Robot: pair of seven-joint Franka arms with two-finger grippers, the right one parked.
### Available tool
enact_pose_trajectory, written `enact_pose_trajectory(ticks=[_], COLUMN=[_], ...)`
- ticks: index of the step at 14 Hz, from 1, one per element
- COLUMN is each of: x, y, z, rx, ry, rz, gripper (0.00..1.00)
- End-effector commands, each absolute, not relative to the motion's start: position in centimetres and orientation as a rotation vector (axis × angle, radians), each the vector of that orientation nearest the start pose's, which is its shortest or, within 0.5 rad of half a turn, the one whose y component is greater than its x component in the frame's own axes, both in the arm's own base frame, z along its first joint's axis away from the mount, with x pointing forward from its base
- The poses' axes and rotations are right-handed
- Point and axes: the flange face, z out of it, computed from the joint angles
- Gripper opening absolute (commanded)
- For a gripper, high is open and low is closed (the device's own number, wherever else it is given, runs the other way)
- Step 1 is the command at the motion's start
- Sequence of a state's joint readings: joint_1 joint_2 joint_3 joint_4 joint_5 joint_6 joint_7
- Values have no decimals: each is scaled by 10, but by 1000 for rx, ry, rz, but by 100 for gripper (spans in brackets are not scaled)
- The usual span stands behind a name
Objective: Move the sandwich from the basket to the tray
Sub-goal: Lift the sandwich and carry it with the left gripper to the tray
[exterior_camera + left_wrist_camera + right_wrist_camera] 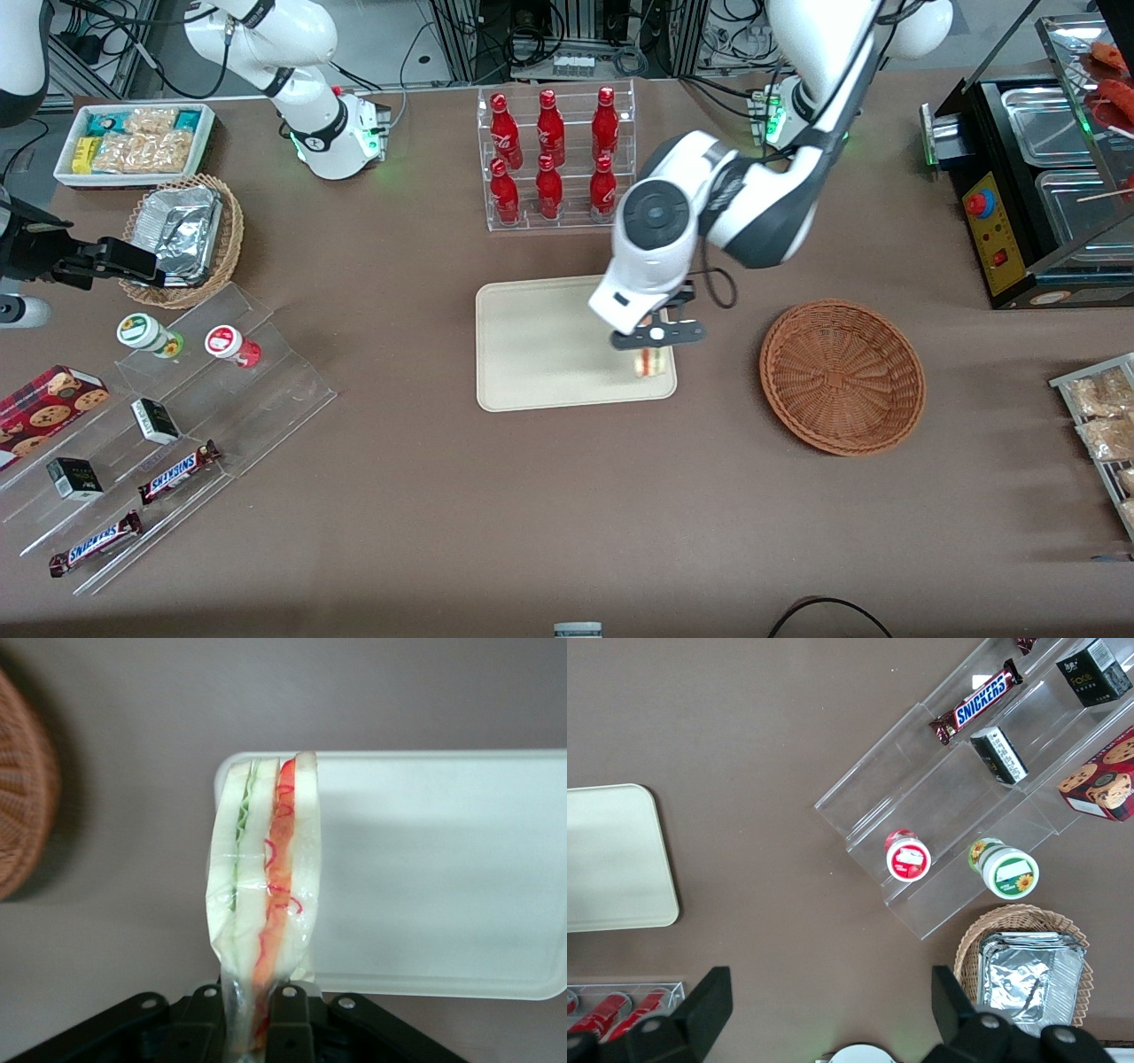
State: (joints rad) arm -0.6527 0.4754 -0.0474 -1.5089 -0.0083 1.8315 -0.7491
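Note:
The sandwich (652,361), a plastic-wrapped wedge of pale bread with green and red-orange layers (266,895), hangs pinched in my left gripper (654,351), which is shut on it. It is over the corner of the cream tray (540,346) that lies nearest the front camera and the basket. In the left wrist view the black fingers (292,1028) clamp the wrapper's end, with the tray (443,877) beneath. The reddish-brown wicker basket (842,377) stands beside the tray toward the working arm's end and holds nothing I can see; its rim (22,797) also shows from the wrist.
A clear rack of red bottles (554,159) stands farther from the front camera than the tray. A clear stepped shelf with snack bars and cups (168,425) and a lighter basket with a foil container (182,235) lie toward the parked arm's end. A black food warmer (1036,186) stands at the working arm's end.

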Motion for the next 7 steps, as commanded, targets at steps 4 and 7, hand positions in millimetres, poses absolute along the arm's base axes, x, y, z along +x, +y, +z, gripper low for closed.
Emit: enact_pose_trajectory(ticks=[4,7], x=[500,476], y=[-494,-519], z=[314,291], rx=[-3078,-3070], ry=[-80,-55], rz=[181,180], gripper=[0,0])
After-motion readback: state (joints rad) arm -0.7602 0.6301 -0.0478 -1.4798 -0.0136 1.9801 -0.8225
